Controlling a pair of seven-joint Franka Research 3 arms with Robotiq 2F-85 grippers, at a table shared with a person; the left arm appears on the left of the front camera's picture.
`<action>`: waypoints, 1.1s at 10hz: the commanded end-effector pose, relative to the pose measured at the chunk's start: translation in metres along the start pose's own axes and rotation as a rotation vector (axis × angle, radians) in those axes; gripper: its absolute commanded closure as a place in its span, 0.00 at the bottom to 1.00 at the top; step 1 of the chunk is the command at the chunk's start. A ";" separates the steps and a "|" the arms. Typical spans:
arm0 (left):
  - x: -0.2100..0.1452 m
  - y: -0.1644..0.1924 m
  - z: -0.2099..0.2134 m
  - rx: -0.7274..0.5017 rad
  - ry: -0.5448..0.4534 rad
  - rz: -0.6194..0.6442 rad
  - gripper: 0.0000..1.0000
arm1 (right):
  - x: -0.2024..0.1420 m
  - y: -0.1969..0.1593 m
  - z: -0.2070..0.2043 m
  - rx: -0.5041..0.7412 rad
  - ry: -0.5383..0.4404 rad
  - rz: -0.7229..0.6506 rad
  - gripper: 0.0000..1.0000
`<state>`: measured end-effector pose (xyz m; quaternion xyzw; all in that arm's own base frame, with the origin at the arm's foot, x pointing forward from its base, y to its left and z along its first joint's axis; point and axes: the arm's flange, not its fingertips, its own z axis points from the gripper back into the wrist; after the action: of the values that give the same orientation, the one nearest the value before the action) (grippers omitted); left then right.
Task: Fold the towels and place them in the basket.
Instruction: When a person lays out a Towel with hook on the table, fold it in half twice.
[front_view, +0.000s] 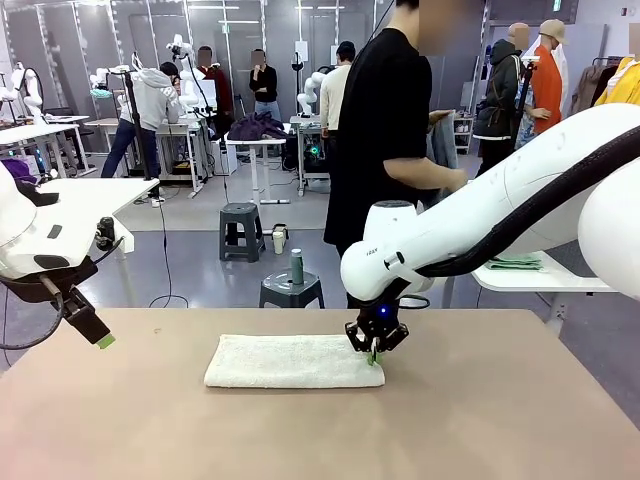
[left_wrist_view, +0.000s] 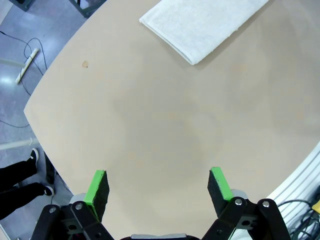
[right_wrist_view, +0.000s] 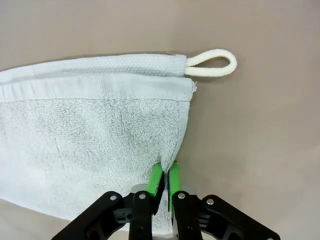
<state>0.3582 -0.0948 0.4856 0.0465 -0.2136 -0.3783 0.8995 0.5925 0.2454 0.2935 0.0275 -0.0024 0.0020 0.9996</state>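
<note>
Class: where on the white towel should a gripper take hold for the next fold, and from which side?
Likely best: pinch the towel at its short right end, coming down from above. It lies flat, so a layered edge offers the hold; the right gripper is shut there.

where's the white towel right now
In the front view the cream-white towel lies folded in the middle of the table, the right gripper pinching its right end.
</note>
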 end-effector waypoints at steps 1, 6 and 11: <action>-0.001 0.000 -0.002 0.010 0.012 0.007 0.00 | 0.000 -0.004 -0.011 0.019 0.007 0.016 1.00; -0.001 0.000 -0.002 0.010 0.012 0.007 0.00 | -0.003 -0.010 0.030 0.112 -0.086 0.084 1.00; -0.001 0.000 -0.002 0.010 0.012 0.007 0.00 | -0.009 -0.007 0.063 0.096 -0.140 0.141 1.00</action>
<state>0.3582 -0.0948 0.4855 0.0465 -0.2136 -0.3783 0.8995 0.5908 0.2393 0.3567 0.0644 -0.0663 0.0607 0.9939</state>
